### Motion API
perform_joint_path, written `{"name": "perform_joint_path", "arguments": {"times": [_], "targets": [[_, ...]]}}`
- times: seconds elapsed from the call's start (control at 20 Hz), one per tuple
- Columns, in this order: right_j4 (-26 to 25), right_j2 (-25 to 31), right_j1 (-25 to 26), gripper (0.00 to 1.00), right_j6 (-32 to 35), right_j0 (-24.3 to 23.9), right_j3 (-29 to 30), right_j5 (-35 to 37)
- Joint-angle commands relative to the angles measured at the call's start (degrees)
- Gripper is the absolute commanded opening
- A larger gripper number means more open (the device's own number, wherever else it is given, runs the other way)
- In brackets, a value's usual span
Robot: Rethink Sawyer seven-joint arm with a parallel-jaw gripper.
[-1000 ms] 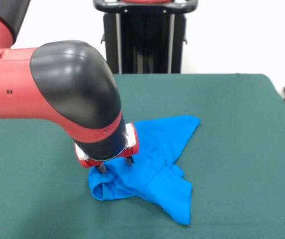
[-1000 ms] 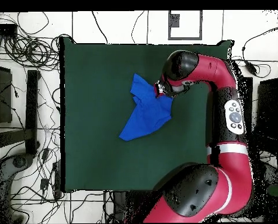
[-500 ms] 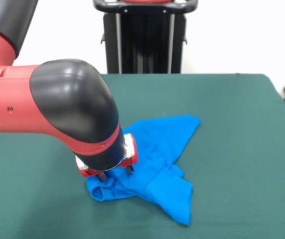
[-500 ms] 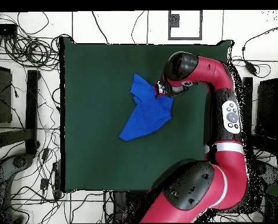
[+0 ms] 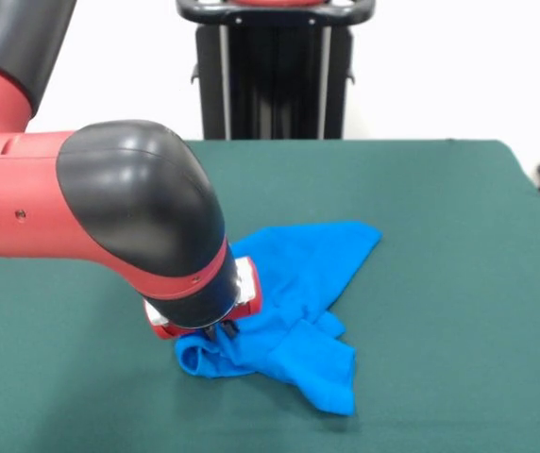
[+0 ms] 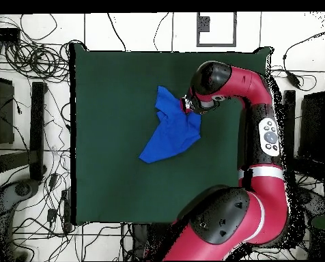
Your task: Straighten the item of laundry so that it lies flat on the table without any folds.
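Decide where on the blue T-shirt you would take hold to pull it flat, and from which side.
Grip the T-shirt at its bunched near corner, coming straight down from above: that corner is rolled over itself, while the far corner already lies flat.

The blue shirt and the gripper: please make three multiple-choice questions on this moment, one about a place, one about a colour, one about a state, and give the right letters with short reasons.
1. Where on the shirt does the gripper work?
A. At the bunched edge near the arm
B. At the flat far corner
C. Off the shirt, on bare table

2. What colour is the table cover?
A. Grey
B. Dark green
C. White

3. How does the shirt lie?
A. Flat with no folds
B. Crumpled, with folded layers
C. Hanging off the table edge

Answers: 1 A, the gripper's tips are down in the rumpled fabric beside the arm. 2 B, green cloth surrounds the shirt. 3 B, overlapping folds show in the front view.
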Motion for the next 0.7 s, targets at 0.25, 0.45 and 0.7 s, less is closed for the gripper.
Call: {"name": "perform_joint_path", "arguments": {"times": [0.25, 0.45, 0.7], "targets": [[0.69, 3.71, 0.86, 0.0, -15.09, 3.1, -0.1, 2.32], [0.91, 3.48, -0.04, 0.0, -14.01, 2.84, 1.49, 0.22], [0.68, 2.06, -2.92, 0.0, -10.18, 2.76, 5.8, -4.38]]}}
